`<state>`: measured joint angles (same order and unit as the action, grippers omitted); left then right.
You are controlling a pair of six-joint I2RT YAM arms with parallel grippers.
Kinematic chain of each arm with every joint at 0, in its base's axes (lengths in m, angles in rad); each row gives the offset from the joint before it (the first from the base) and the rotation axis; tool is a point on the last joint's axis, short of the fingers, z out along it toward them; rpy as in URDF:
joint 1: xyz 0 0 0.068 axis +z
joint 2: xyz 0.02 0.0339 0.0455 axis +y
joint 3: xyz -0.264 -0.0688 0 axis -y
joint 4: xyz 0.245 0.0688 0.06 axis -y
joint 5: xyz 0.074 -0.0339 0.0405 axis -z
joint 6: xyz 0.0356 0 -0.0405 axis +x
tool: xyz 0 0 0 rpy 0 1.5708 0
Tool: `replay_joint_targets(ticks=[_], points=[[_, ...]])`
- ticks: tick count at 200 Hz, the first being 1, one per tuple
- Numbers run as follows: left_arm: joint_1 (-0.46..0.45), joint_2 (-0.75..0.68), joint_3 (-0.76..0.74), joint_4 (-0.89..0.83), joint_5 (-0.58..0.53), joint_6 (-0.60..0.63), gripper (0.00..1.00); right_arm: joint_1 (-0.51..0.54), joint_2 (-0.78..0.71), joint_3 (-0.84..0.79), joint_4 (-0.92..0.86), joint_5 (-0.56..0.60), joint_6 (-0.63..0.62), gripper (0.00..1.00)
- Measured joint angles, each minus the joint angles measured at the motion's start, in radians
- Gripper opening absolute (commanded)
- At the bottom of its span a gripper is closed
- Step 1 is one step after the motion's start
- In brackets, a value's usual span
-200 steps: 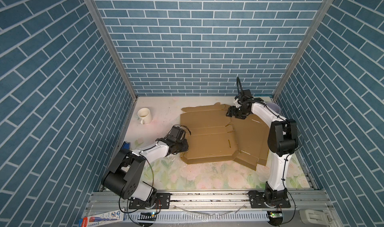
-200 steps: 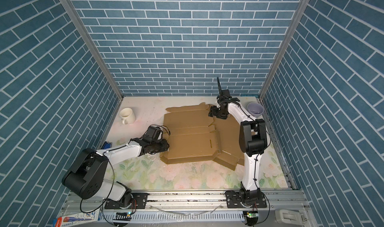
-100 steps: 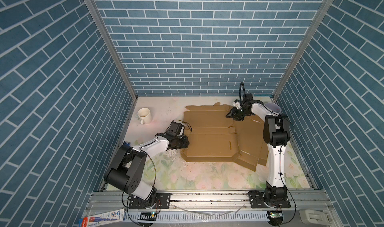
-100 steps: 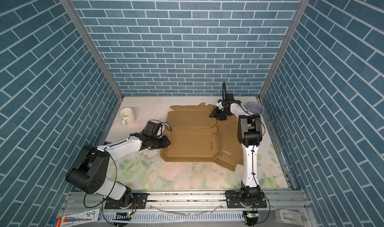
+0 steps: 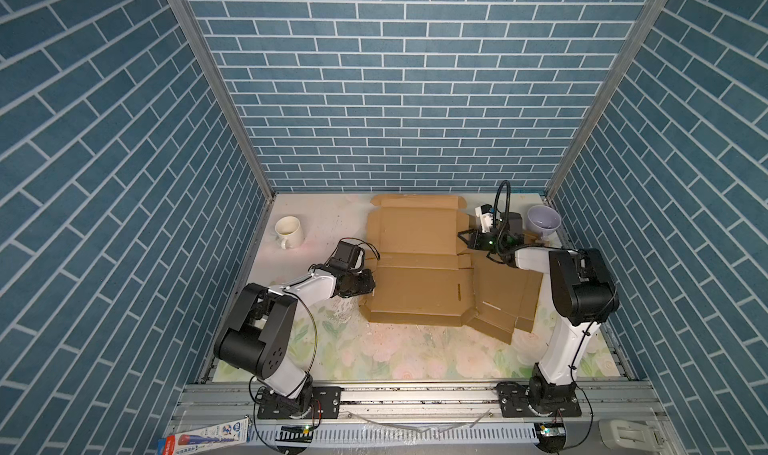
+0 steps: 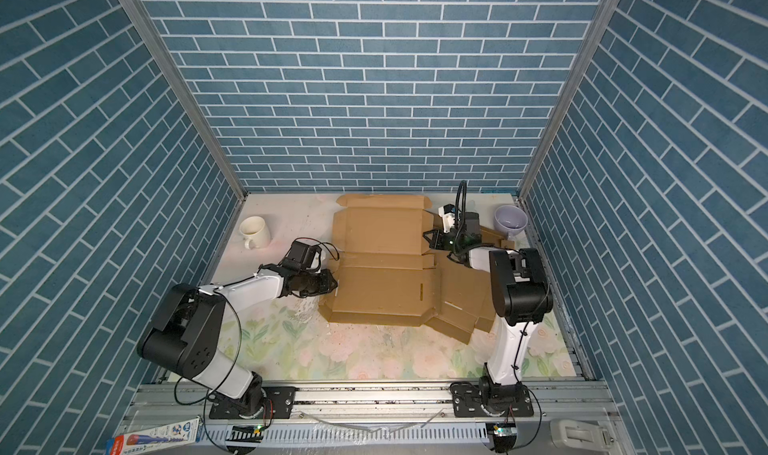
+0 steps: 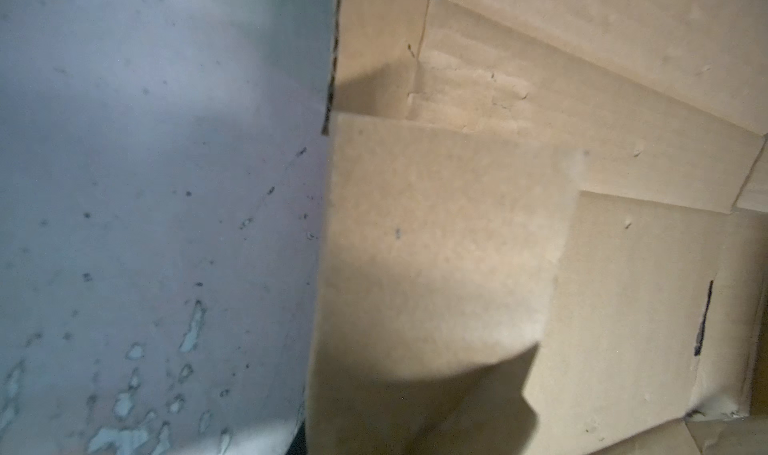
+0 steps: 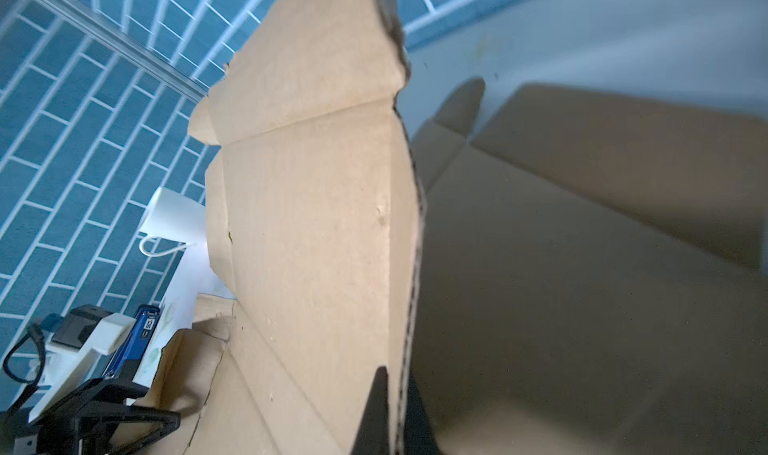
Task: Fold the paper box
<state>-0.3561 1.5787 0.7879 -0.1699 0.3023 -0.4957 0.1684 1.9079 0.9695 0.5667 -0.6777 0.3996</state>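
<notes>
The paper box (image 5: 419,282) is a brown cardboard blank that lies mostly flat in both top views (image 6: 382,282). My right gripper (image 5: 463,236) is at the right edge of its back panel. In the right wrist view, this gripper (image 8: 397,415) is shut on that edge, and the panel (image 8: 311,224) stands up from the jaws. My left gripper (image 5: 370,283) is low at the blank's left edge. In the left wrist view a blurred cardboard flap (image 7: 436,245) covers the jaws, so their state is hidden.
A white mug (image 5: 288,230) stands at the back left. A lavender bowl (image 5: 543,221) sits in the back right corner, close behind the right arm. Blue brick walls enclose three sides. A small printed carton (image 5: 203,436) lies on the front rail.
The right gripper turned at the back panel's right edge and shut on it. The blank turned squarer to the back wall. The left gripper stayed at the left edge.
</notes>
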Motion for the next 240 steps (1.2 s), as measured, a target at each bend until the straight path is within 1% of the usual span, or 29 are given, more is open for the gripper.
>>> replay_joint_targets(ticks=[10,21,35,43,53,80,93,108,126,139,159,170,196,215,240], points=[[0.008,0.000,0.002,0.005,0.003,0.000,0.32,0.000,-0.009,-0.055,0.117,-0.004,-0.005,0.00],[0.017,0.000,0.006,0.008,0.007,0.001,0.33,0.000,-0.013,-0.090,0.201,-0.009,-0.012,0.00],[0.032,0.000,0.016,0.012,0.014,0.005,0.40,0.000,-0.019,-0.121,0.295,-0.017,-0.020,0.00],[0.041,0.000,0.023,0.015,0.019,0.008,0.46,0.000,-0.026,-0.137,0.343,-0.024,-0.026,0.00],[0.056,0.002,0.034,0.023,0.029,-0.002,0.51,0.000,-0.032,-0.149,0.391,-0.030,-0.034,0.00],[0.098,0.004,0.043,0.061,0.071,-0.016,0.55,0.000,-0.057,-0.190,0.503,-0.034,-0.054,0.00],[0.117,0.003,0.042,0.072,0.092,-0.025,0.58,0.000,-0.075,-0.226,0.553,-0.026,-0.068,0.00],[0.135,-0.008,0.036,0.077,0.109,-0.029,0.66,0.000,-0.081,-0.260,0.610,-0.018,-0.076,0.00],[0.150,-0.038,0.035,0.065,0.116,-0.028,0.72,0.000,-0.081,-0.295,0.673,-0.002,-0.076,0.00],[0.158,-0.073,0.050,0.024,0.108,-0.014,0.77,0.002,-0.081,-0.322,0.712,0.019,-0.083,0.00],[0.175,-0.140,0.124,-0.072,0.076,0.003,0.83,0.009,-0.085,-0.362,0.740,0.054,-0.103,0.00],[0.185,-0.182,0.185,-0.110,0.056,0.007,0.85,0.012,-0.095,-0.381,0.745,0.072,-0.124,0.00],[0.181,-0.244,0.318,-0.109,0.071,-0.032,0.88,0.022,-0.128,-0.407,0.755,0.113,-0.176,0.00],[0.139,-0.224,0.423,-0.096,0.095,-0.066,0.90,0.035,-0.164,-0.427,0.763,0.150,-0.226,0.00],[0.056,-0.137,0.541,-0.030,0.150,-0.146,0.92,0.069,-0.214,-0.459,0.765,0.210,-0.309,0.00]])
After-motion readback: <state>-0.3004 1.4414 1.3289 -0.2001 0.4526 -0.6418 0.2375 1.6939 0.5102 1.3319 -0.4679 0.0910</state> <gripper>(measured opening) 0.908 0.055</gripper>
